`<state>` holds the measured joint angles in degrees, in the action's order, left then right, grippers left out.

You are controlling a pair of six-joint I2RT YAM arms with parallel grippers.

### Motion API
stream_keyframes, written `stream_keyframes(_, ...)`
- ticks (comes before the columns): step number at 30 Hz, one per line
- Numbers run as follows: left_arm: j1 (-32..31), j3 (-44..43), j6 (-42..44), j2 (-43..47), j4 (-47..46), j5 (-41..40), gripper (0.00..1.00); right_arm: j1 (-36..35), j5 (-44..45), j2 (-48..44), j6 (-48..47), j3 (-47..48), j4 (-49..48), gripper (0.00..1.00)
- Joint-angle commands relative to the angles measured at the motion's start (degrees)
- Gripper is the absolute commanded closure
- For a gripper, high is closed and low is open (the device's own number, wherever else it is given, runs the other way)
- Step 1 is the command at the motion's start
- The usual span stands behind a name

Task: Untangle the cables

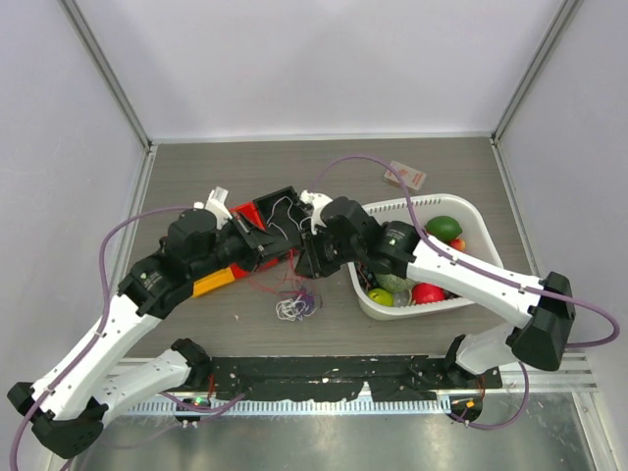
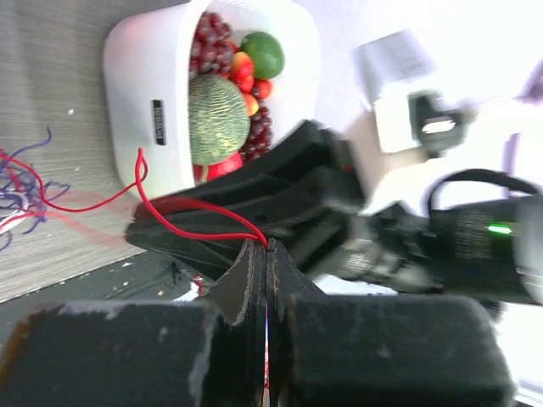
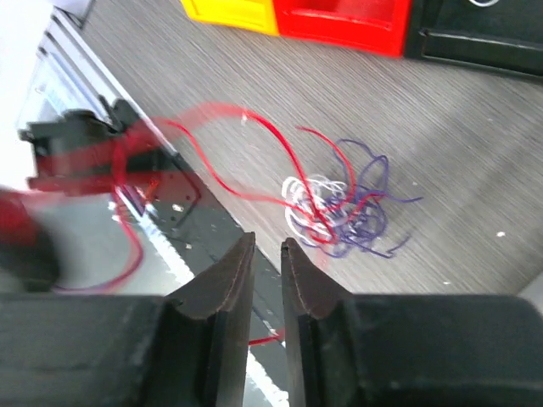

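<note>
Separation step: I am pinching the red cord (image 2: 204, 209) in my closed left gripper (image 2: 265, 254), freeing it from the tangle (image 1: 296, 306) at lower centre of the top view. My right gripper (image 3: 267, 250) is showing a narrow gap, and I cannot tell whether it is gripping. Next, I judge: pulling gently, away from the knot.

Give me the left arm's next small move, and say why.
Probably ease the left pincer, shut on the red cord, away from the tangle. The cord curves slack from its tips into that tangle, so a gentle pull should begin drawing it free.
</note>
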<state>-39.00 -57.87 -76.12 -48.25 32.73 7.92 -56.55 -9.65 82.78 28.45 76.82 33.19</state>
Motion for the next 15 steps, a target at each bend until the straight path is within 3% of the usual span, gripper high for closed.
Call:
stream_keyframes(1, 0.1, -8.4, -0.3, 0.6, 0.3, -0.4, 1.0, 0.0, 1.3, -7.0, -3.6, -10.9, -8.7, 0.7)
stream_keyframes(4, 0.1, -12.7, -0.4, -0.8, 1.0, 1.0, 1.0, 0.0, -0.9, -10.7, -2.3, -20.4, -19.3, 0.5)
stream_keyframes(7, 0.1, -16.5, -0.5, -1.8, 1.6, 1.6, 1.0, 0.0, -1.5, -14.0, -2.7, -25.0, -24.0, 0.33)
stream_keyframes(15, 0.1, -26.9, 0.6, -5.5, 4.6, 1.4, 1.0, 0.1, 3.6, -19.5, -10.3, -25.1, -22.1, 0.14)
